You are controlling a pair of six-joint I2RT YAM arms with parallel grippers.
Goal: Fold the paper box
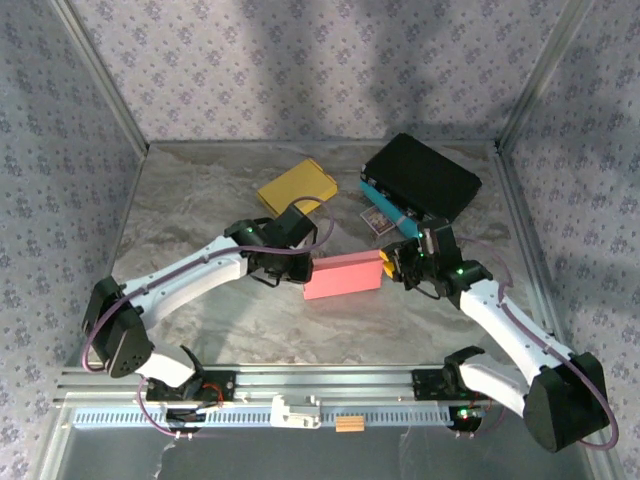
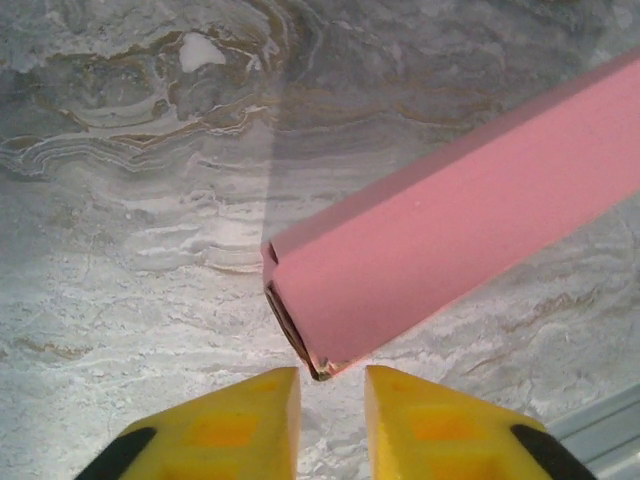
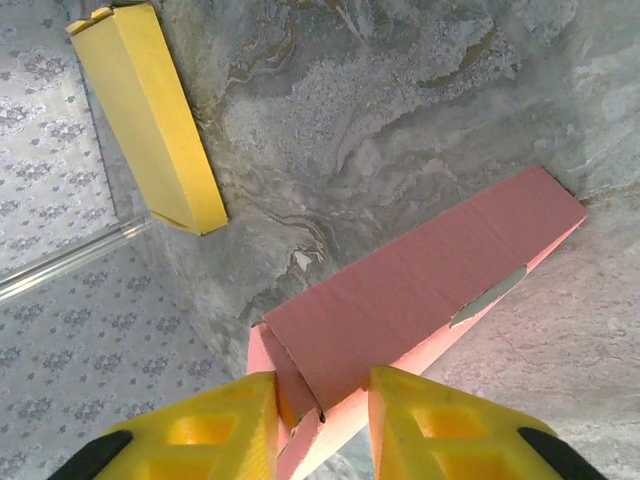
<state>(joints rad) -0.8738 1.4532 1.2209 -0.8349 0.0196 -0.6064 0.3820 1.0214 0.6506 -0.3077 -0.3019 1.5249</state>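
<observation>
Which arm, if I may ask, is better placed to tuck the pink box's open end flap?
Right: the right pincer straddles the pink paper box at its untucked end; the left pincer faces the closed end.

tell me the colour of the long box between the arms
Pink; the long pink paper box shows best in the right wrist view.

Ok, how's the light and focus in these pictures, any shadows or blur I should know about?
Top view: broad soft shadows lie across the back wall, while the pink box is evenly lit. Left wrist view: the pink box shades a wedge of table beyond it, and the yellow fingers at the bottom edge look slightly soft. Right wrist view: even light, no glare, and the yellow box is crisp.
</observation>
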